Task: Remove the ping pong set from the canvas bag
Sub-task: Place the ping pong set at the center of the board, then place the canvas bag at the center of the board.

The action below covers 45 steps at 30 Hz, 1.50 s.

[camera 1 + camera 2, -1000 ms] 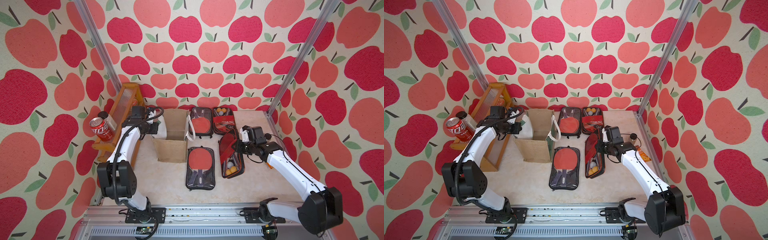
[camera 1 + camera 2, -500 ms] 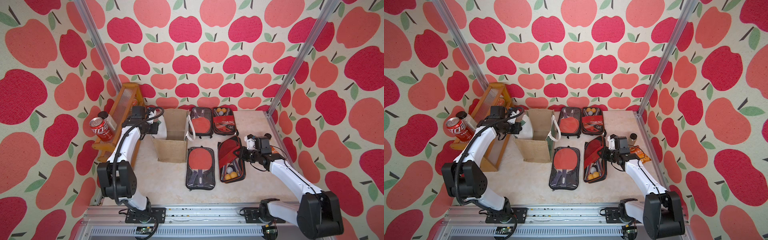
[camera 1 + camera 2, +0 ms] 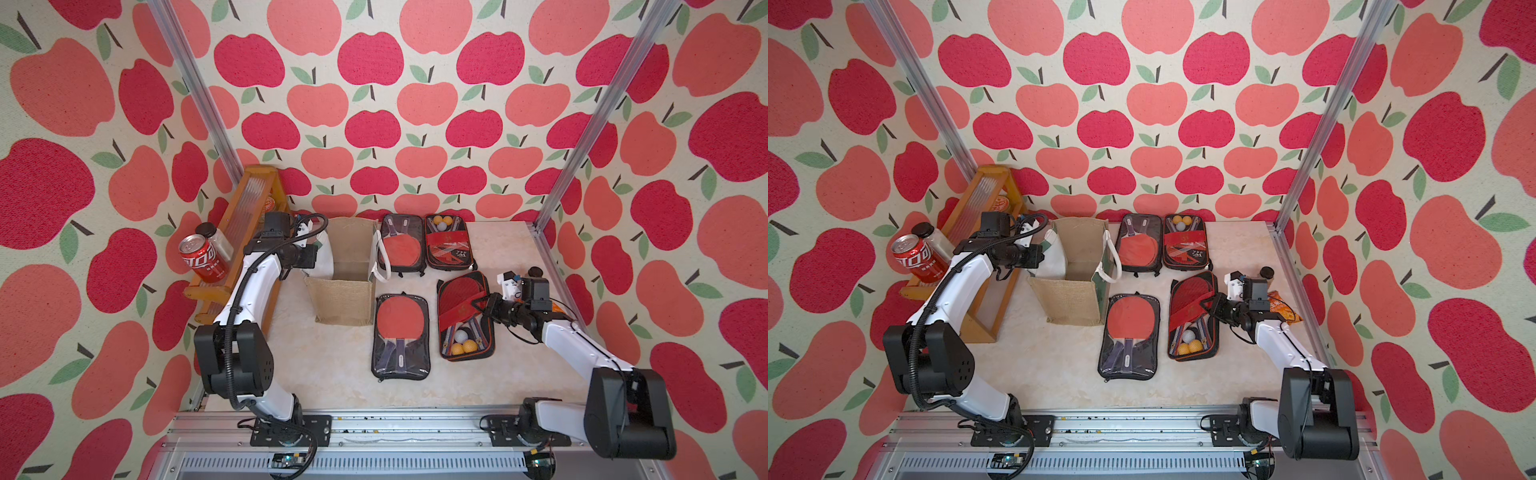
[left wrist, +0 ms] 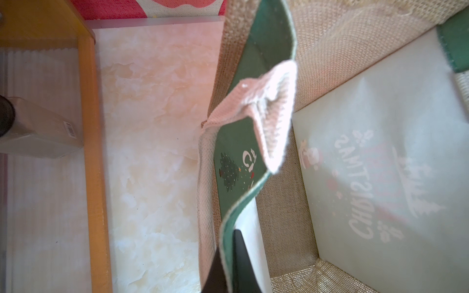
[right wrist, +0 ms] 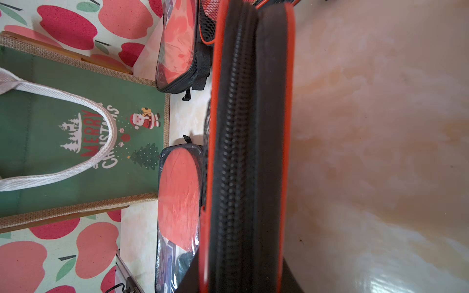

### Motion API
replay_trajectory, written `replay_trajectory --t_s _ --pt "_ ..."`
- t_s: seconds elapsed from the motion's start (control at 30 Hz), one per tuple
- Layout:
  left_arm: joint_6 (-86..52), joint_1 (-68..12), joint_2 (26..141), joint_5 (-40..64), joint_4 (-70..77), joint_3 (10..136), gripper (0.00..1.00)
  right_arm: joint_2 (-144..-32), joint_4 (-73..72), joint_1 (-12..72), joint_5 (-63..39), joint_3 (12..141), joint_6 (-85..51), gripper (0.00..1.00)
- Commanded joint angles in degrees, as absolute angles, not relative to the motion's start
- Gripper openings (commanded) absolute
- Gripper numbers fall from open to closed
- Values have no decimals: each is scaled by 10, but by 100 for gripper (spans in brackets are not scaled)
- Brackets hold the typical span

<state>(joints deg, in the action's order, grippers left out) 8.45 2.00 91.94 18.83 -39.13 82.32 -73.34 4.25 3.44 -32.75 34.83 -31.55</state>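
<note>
The canvas bag [image 3: 345, 270] stands upright and open at the back left of the table [image 3: 324, 365], just to the right of a wooden rack [image 3: 232, 249]. The left gripper [image 4: 227, 251] has its jaws closed tight on the top edge of the bag's side panel, one finger inside and one outside. In the left wrist view I can look straight down into the bag: a jute floor and a white inner wall with a Christmas print showing through in reverse.

The ping pong set [image 3: 465, 316] is out of the bag. It is a black zip case trimmed in orange, on the table to the right of the bag with another case between them. Inside it are red paddles, one white ball and two orange balls [image 3: 463, 345] at the near end. The right gripper [image 3: 484, 306] has its jaws drawn in narrow on the case's right-hand zip edge. That edge is lifted off the table.

Three more cases lie flat. The front case [image 3: 401, 336] holds a red paddle behind clear plastic, and its far end lies by the foot of the bag. Two back cases sit side by side by the rear wall. One [image 3: 401, 249] holds a red paddle, the other [image 3: 449, 245] holds orange and white balls.

The rack carries a red soda can [image 3: 203, 257] and a clear jar [image 3: 216, 241] with a black lid. An orange snack packet [image 3: 1281, 305] lies by the right arm.
</note>
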Motion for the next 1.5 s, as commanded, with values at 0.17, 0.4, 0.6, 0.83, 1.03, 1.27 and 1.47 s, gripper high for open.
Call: replay_trajectory --t_s 0.17,0.4,0.6,0.83,1.03,1.27,1.47 --pt "89 16 929 181 -423 819 0 -805 33 18 -322 341 -289 29" --pt "93 15 933 191 -433 828 0 -850 23 8 -327 352 -279 40" --pt "96 14 937 194 -439 837 0 -880 15 4 -326 366 -274 47" --pt "102 8 951 192 -450 859 0 -907 29 -1 -310 392 -268 59" --pt "105 8 959 194 -462 890 0 -905 61 0 -279 416 -262 64" --pt "125 10 943 202 -460 911 32 -856 138 1 -207 448 -238 69" --pt "124 14 927 223 -462 931 42 -798 198 32 -134 494 -218 73"
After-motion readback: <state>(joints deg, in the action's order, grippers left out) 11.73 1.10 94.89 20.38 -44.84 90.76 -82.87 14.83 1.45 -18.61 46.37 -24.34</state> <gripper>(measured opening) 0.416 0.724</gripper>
